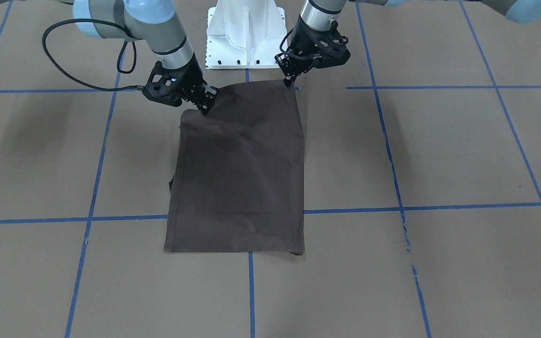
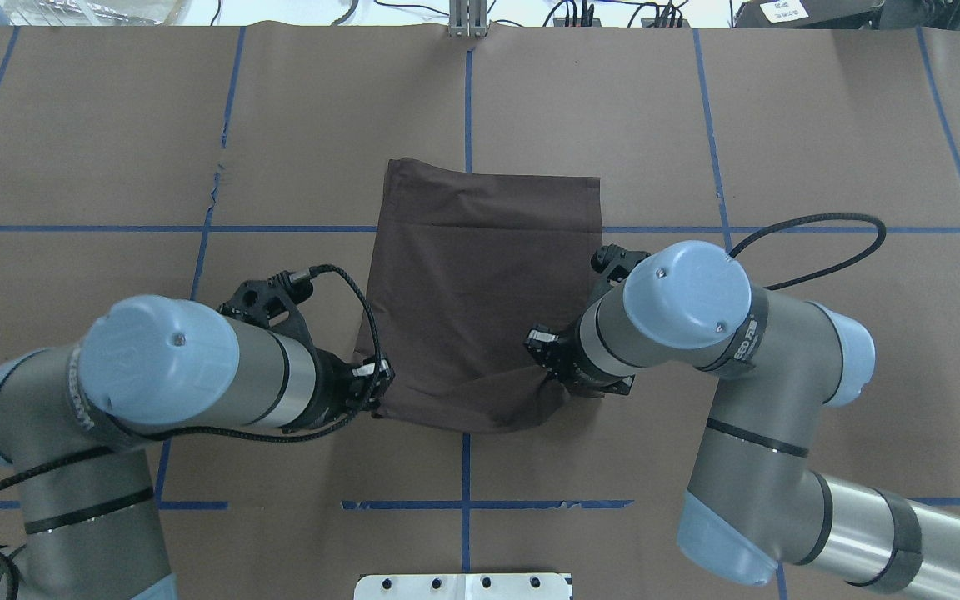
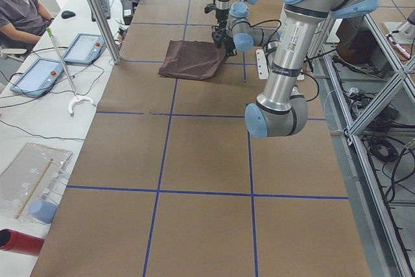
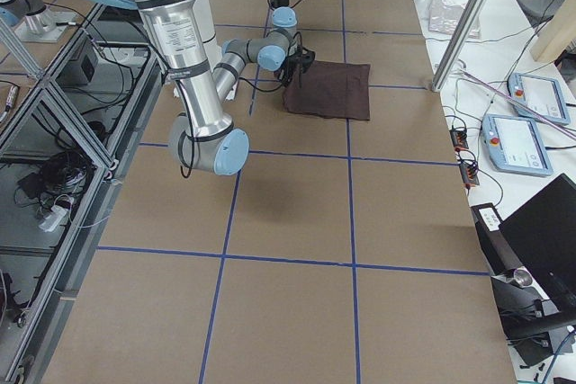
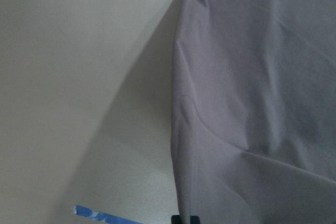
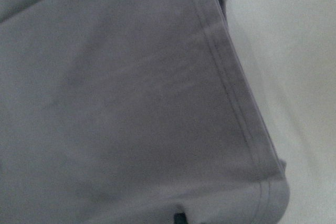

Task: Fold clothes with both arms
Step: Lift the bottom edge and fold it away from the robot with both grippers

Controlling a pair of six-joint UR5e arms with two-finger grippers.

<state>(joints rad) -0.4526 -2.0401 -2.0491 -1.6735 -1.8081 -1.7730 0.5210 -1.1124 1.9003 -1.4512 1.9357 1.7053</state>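
Where the left arm comes in, the left gripper (image 2: 377, 398) is clamped on the near left corner of the dark brown T-shirt (image 2: 480, 292), jaws pinched tight with cloth between them. The shirt is folded to a rough rectangle and sits mid-table (image 2: 113, 125), just in front of the white pedestal base (image 1: 247, 33). On the other side, the right gripper (image 1: 204, 108) is closed on the near right corner in the same way, cloth bunching at the tips. Both pinched corners are raised off the paper, and the near edge hangs between them with a slight sag. The far part lies flat.

Hard to see:
- In the overhead view the right arm's blue joint cap (image 2: 688, 292) leaves most of its gripper in view, but the pinch reads better from the front.
- Both wrist views are blurred, and the right one is nearly filled with cloth. Only a dark sliver of finger (image 5: 185, 219) shows at the bottom of the left one, and another sliver (image 6: 179, 217) at the bottom of the right one.
- The side views show the grippers too small to judge.

Edges and room:
- The far hem lies straight, just past a blue tape line (image 2: 72, 227).
- A stitched hem runs down the right side in the right wrist view.
- Bare brown paper lies left, right and beyond the shirt.
- The base sits close behind the near edge.
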